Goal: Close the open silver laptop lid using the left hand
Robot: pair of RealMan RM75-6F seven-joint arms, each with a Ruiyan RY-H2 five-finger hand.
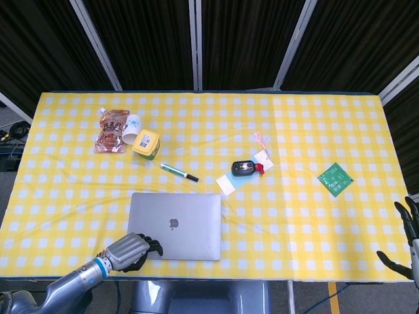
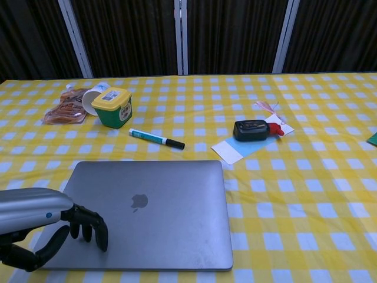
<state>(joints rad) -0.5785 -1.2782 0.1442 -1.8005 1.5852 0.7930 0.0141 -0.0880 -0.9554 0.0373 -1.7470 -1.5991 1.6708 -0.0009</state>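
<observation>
The silver laptop [image 1: 175, 226] [image 2: 144, 212] lies near the table's front edge with its lid flat down on the base. My left hand [image 1: 133, 251] [image 2: 70, 230] is at the lid's front left corner, its fingertips [image 2: 97, 233] curled down onto the lid and nothing gripped. My right hand [image 1: 406, 239] hangs beyond the table's right front corner, fingers spread and holding nothing; the chest view does not show it.
A marker pen [image 1: 179, 172] lies just behind the laptop. Further back left are a yellow-lidded green tub [image 1: 146, 142], a white cup [image 1: 132, 125] on its side and a snack pouch [image 1: 110, 131]. A black device [image 1: 243, 168] on paper sits mid-table, a green card [image 1: 335, 178] to the right.
</observation>
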